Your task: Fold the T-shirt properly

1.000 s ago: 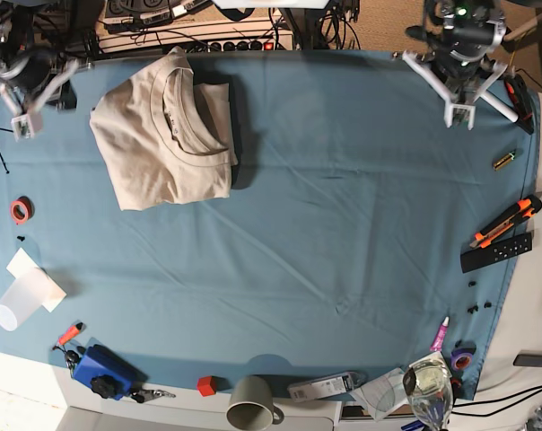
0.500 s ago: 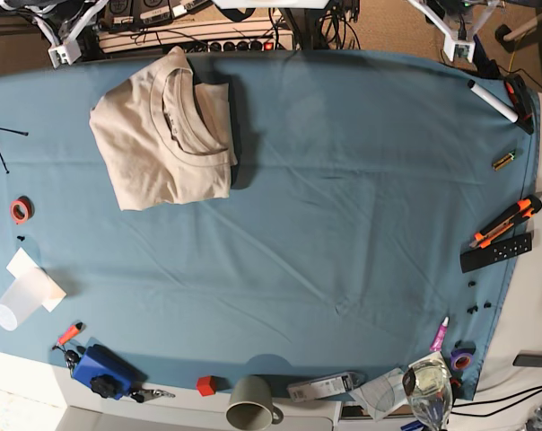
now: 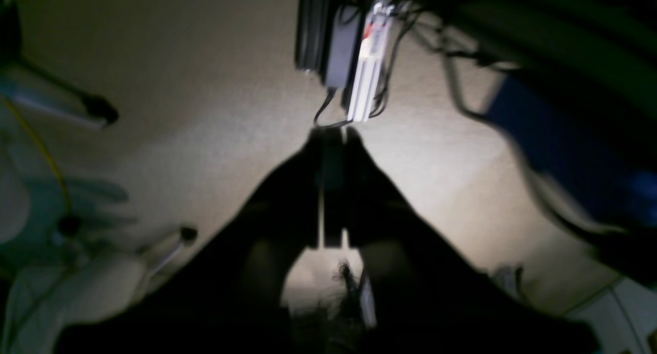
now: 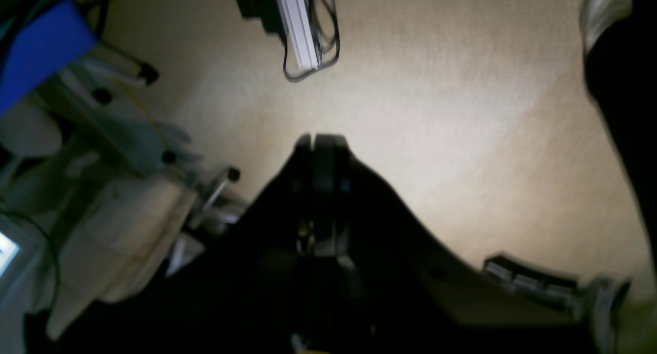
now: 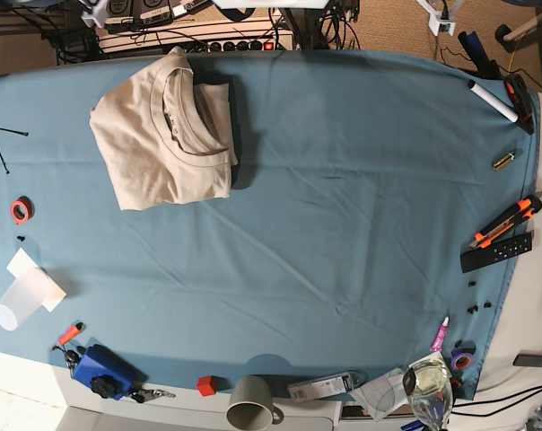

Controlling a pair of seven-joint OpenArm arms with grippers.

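Observation:
The beige T-shirt (image 5: 163,135) lies folded in a compact rectangle at the far left of the blue table cloth (image 5: 343,197), collar up. Both arms are drawn back past the table's far edge. Only a white tip of my left gripper (image 5: 441,16) shows at the top right of the base view, and a sliver of my right gripper (image 5: 96,11) at the top left. In the wrist views my left gripper (image 3: 333,136) and right gripper (image 4: 317,138) are shut on nothing, over beige floor.
An orange tape roll (image 5: 20,210) and a plastic cup (image 5: 24,301) sit at the left edge. A blue object (image 5: 102,370), a red cube (image 5: 205,386) and a mug (image 5: 250,404) line the near edge. A marker (image 5: 491,100), utility knife (image 5: 504,222) and remote (image 5: 495,252) lie at the right.
Both arms have pulled back from above the table's far corners and now sit almost out of the base view. The T-shirt has not moved.

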